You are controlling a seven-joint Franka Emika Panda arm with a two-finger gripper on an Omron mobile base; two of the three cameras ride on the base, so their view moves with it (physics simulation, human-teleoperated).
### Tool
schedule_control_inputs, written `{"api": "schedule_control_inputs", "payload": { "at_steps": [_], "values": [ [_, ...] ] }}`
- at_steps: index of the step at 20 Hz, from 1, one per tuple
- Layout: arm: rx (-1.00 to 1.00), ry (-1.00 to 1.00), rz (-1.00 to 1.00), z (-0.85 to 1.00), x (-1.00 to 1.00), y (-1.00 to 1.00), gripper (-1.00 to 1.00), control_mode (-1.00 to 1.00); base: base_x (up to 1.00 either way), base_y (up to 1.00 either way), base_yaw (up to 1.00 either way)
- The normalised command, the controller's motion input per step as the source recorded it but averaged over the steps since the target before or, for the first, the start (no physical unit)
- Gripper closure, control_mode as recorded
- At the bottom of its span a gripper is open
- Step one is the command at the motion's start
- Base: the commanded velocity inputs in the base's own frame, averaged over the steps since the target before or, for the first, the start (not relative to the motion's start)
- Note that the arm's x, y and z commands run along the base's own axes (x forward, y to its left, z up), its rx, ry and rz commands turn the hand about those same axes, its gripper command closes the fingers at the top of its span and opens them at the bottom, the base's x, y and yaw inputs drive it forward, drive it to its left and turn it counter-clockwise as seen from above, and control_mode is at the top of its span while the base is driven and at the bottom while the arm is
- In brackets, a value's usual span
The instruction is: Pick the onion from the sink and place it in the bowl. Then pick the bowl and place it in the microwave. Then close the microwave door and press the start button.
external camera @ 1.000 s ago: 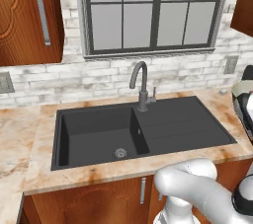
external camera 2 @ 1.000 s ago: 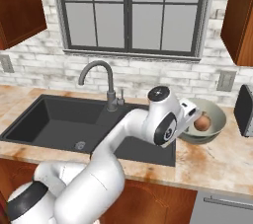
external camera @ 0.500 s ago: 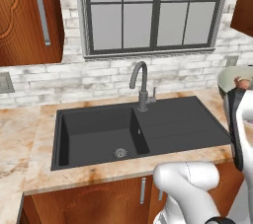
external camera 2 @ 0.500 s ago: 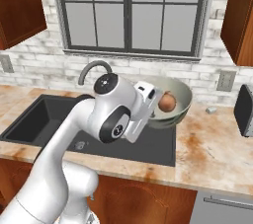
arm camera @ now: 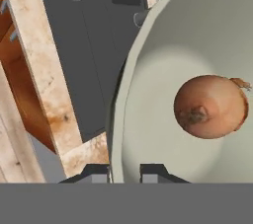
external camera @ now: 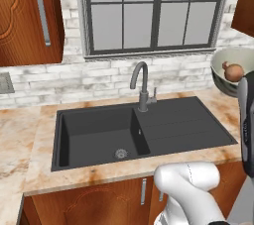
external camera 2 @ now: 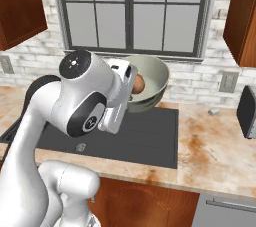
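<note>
The bowl (external camera 2: pixel 156 77), pale cream inside, hangs in the air in front of the window, tilted toward the arm. My gripper (external camera 2: pixel 130 83) is shut on its near rim. The hand view shows the fingertips (arm camera: pixel 155 171) either side of the bowl (arm camera: pixel 118 119) wall. The brown-orange onion (arm camera: pixel 210 107) lies inside; I also see the onion (external camera 2: pixel 139 84) beside the hand and the onion (external camera: pixel 233 73) in the bowl (external camera: pixel 225 83) at the far right. Below lies the dark sink (external camera: pixel 104 137) with its ribbed drainboard (external camera 2: pixel 145 131). The microwave is out of view.
A grey curved faucet (external camera: pixel 141 85) stands behind the basin. Wooden wall cabinets (external camera: pixel 30 16) hang left and right of the window. On the right counter stand a dark appliance (external camera 2: pixel 247 111) and a small grey object (external camera 2: pixel 213 112); a wall outlet (external camera 2: pixel 227 82) is above.
The bowl with the onion has risen from the counter right of the sink and swung left and up, to in front of the window. The grip on its rim has held.
</note>
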Motion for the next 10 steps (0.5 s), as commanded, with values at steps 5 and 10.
{"api": "schedule_control_inputs", "payload": {
  "at_steps": [5, 10],
  "values": [
    [0.00, 0.00, 0.04, 0.55, -0.31, 0.65, 1.00, -1.00, 0.00, 0.00, 0.00],
    [0.00, -0.10, -0.06, 0.01, -0.27, 0.26, 1.00, -1.00, 0.00, 0.00, 0.00]
  ]
}}
